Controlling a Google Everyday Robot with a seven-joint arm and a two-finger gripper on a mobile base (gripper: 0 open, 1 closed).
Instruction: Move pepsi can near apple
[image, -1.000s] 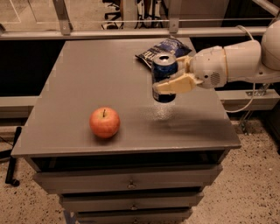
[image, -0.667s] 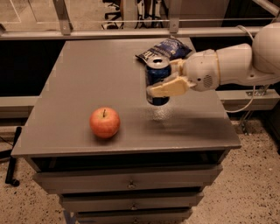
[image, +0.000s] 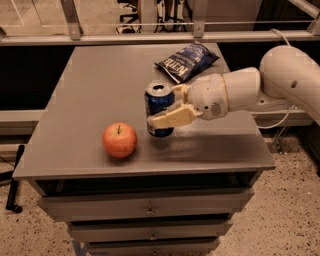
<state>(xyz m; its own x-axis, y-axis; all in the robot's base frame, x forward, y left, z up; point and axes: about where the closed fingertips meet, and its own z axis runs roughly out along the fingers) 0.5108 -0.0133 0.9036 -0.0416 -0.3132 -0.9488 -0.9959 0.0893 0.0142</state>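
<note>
The pepsi can (image: 158, 100) is dark blue with a silver top and stands upright near the front of the grey table (image: 100, 95). My gripper (image: 167, 111) reaches in from the right and is shut on the can, one cream finger (image: 170, 119) across its front. The apple (image: 119, 140) is red-orange with a short stem and sits on the table just left of the can, a small gap between them. The can's base is at or just above the tabletop; I cannot tell which.
A crinkled dark-blue chip bag (image: 187, 61) lies at the back right of the table. The table has drawers (image: 150, 210) below its front edge. A metal railing (image: 150, 30) runs behind the table. The white arm (image: 280, 85) extends off to the right.
My gripper has carried the pepsi can left and toward the front of the table, from mid-right to just beside the apple. The apple and chip bag have not moved.
</note>
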